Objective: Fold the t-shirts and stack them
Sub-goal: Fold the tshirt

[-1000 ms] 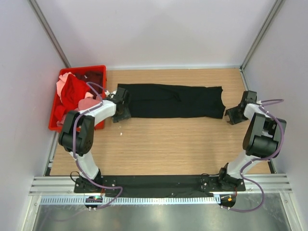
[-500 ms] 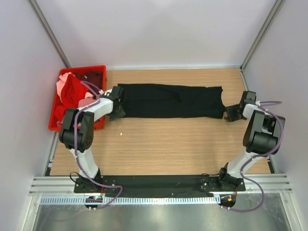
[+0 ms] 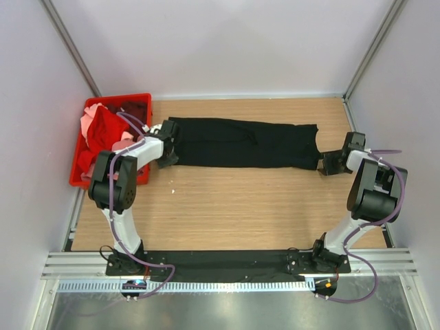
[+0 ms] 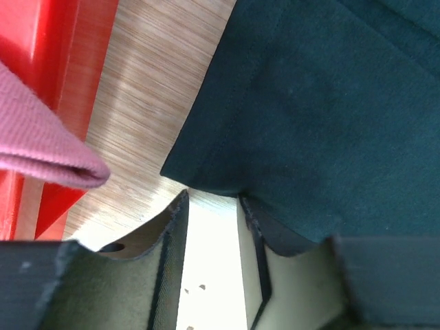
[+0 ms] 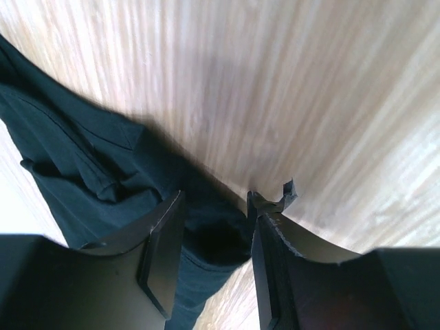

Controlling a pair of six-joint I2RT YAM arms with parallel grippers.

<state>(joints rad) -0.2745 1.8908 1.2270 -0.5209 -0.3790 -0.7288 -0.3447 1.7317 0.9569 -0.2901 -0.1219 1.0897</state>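
Note:
A black t-shirt (image 3: 244, 143) lies folded into a long strip across the far half of the table. My left gripper (image 3: 167, 146) is at its left end. In the left wrist view the left gripper (image 4: 213, 201) is open, the shirt's corner (image 4: 309, 124) sits just beyond the fingertips, and bare table shows in the gap. My right gripper (image 3: 328, 163) is at the shirt's right end. In the right wrist view the right gripper (image 5: 214, 201) is open, its jaws either side of a fold of black cloth (image 5: 89, 158). Red (image 3: 106, 129) and pink (image 3: 88, 122) shirts are piled in the crate.
The red plastic crate (image 3: 141, 100) stands at the far left against the wall, close to my left arm. A pink cloth edge (image 4: 41, 144) hangs over the crate wall (image 4: 62, 41). A small white speck (image 3: 172, 190) lies on the wooden table (image 3: 240, 206). Walls enclose three sides.
My left gripper has moved toward the near left corner of the black shirt and its jaws have narrowed. My right gripper has shifted slightly left onto the shirt's right end.

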